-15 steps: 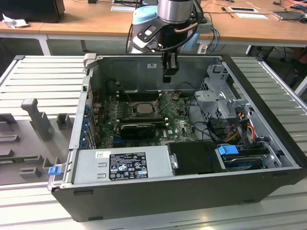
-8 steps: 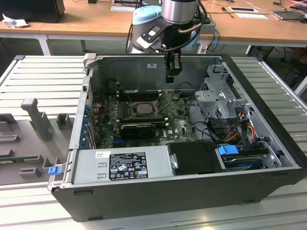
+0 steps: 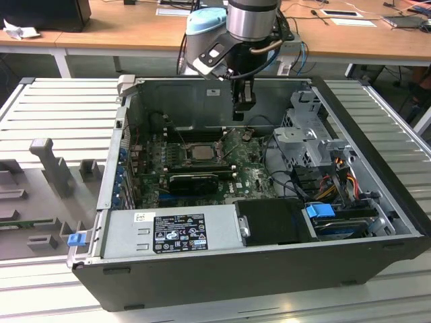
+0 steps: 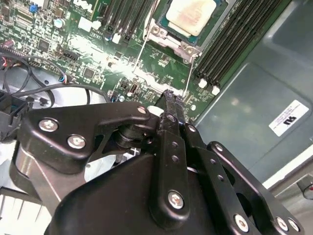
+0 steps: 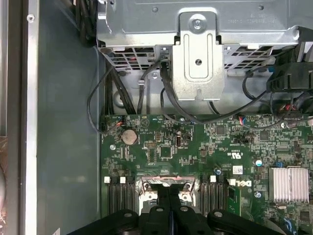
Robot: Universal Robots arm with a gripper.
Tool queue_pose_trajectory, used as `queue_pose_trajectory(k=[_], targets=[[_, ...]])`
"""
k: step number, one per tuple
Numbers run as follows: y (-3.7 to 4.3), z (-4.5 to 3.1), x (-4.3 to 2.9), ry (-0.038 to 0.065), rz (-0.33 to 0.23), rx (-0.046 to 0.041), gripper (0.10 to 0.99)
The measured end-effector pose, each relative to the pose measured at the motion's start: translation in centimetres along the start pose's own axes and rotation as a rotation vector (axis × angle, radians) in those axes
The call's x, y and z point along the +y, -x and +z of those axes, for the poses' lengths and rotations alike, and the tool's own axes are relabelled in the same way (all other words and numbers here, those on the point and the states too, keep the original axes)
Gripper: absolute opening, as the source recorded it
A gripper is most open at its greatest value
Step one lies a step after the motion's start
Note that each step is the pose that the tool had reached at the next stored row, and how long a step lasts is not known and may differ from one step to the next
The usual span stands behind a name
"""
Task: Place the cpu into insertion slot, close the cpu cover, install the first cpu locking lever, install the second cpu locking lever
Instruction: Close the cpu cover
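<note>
The cpu (image 4: 193, 13), with its pale beige metal top, lies in the insertion slot (image 3: 195, 152) on the green motherboard. The dull-silver cpu cover (image 4: 168, 38) lies around it as a frame. Two thin wire locking levers (image 4: 141, 54) (image 4: 190, 73) run from the socket's corners toward my fingertips; I cannot tell whether they are latched. My gripper (image 4: 172, 98) is shut with nothing between its fingers. It hangs above the board just off the socket's edge, toward the exterior view's right (image 3: 240, 116). In the first wrist view the closed gripper (image 5: 168, 193) covers part of the socket.
The open computer case has a metal drive cage (image 3: 310, 128) at the exterior view's right, with cables beside it. A power supply (image 3: 172, 232) sits along the near side. A silver ridged heatsink (image 3: 195, 180) lies near the socket, and memory slots (image 4: 225, 54) flank it.
</note>
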State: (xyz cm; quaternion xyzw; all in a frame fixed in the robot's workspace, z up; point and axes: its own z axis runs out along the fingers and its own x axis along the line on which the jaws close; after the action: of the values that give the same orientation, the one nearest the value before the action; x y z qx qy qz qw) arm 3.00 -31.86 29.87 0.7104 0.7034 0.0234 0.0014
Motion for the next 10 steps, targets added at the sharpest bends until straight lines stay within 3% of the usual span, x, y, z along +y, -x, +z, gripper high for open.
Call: queue_pose_trajectory(k=[6, 10], targets=[[0.04, 1.51, 0.7, 0.0, -0.002, 0.0, 0.106], [0.07, 2.33, 1.22, -0.003, -0.034, 0.0009, 0.106]])
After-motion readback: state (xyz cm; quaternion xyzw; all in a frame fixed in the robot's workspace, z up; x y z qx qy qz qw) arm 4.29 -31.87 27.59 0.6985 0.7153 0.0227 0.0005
